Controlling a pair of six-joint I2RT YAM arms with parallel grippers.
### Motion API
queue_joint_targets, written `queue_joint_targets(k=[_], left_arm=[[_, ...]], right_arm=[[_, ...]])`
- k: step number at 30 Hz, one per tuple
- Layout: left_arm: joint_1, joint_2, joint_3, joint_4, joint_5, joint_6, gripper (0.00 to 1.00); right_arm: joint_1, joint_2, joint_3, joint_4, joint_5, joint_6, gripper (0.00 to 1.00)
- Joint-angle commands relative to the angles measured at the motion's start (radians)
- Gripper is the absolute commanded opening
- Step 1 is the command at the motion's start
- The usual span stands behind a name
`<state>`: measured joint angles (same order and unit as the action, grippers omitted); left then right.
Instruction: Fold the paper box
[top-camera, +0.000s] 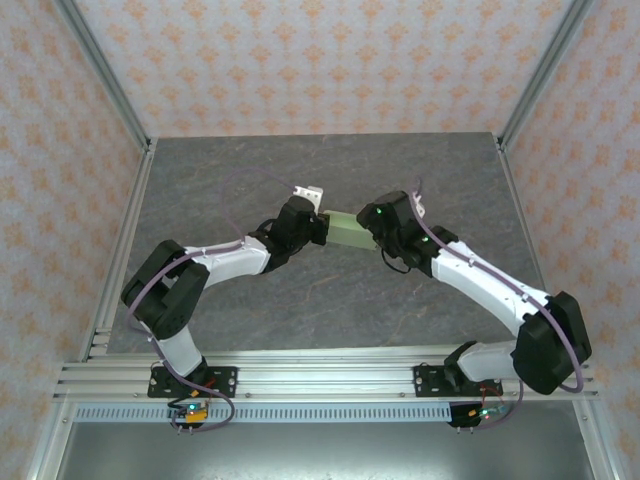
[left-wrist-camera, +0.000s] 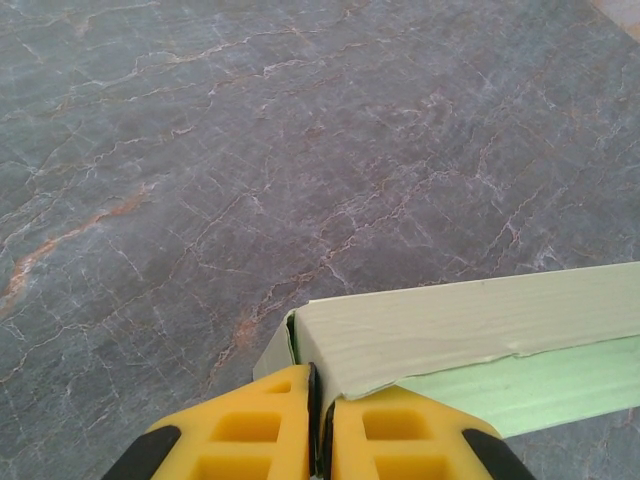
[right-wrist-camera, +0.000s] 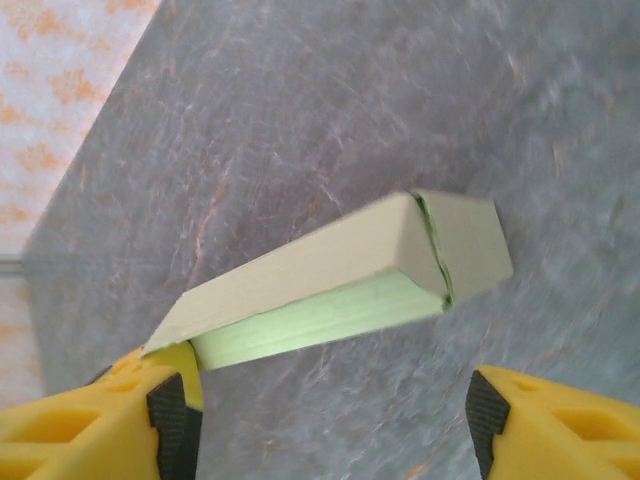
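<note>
Paper box (top-camera: 348, 231) over marbled table (top-camera: 230, 170), patterned walls (top-camera: 320, 60)

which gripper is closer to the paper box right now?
Left. The left gripper is shut on one end of the paper box. The right gripper is open at the other end, jaws wide, not clamping it.

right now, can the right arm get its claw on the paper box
Probably yes: the right claw stands open with the paper box reaching in beside one finger, nothing between them. The left claw pinches the other end.
</note>
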<state>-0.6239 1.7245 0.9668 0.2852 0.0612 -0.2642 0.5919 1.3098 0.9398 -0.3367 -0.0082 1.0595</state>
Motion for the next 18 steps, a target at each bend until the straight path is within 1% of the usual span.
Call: queue_joint_targets(k=[1,2,5,7,9,10,15,17,18], left_arm=[[-0.013,0.044,-0.010,-0.073,-0.011,-0.019,0.12],[-0.013,0.046,-0.008,-0.071,-0.007,-0.022,0.12],[-0.013,0.049,0.003,-0.077,-0.007,-0.033,0.12],[-0.013,0.048,0.007,-0.078,0.003,-0.038,0.12],[-0.013,0.047,0.008,-0.077,0.027,-0.035,0.13],[-0.013,0.047,0.009,-0.079,0.031,-0.035,0.13],[-0.013,0.061,0.029,-0.101,0.012,-0.056,0.13],[-0.013,0.067,0.035,-0.100,0.016,-0.065,0.13],[-0.013,0.070,0.039,-0.100,0.020,-0.066,0.13]], right_arm=[[-0.032,0.007,-0.087,0.037,-0.075,0.417,0.81],[-0.037,0.019,-0.110,0.111,-0.094,0.476,0.83],[-0.041,0.076,-0.127,0.238,-0.127,0.601,0.84],[-0.055,0.118,-0.143,0.323,-0.182,0.680,0.81],[-0.066,0.150,-0.163,0.418,-0.208,0.724,0.79],[-0.073,0.159,-0.164,0.435,-0.226,0.732,0.79],[-0.082,0.125,-0.156,0.424,-0.283,0.749,0.79],[-0.087,0.077,-0.137,0.332,-0.293,0.733,0.79],[-0.086,0.040,-0.119,0.231,-0.257,0.723,0.80]])
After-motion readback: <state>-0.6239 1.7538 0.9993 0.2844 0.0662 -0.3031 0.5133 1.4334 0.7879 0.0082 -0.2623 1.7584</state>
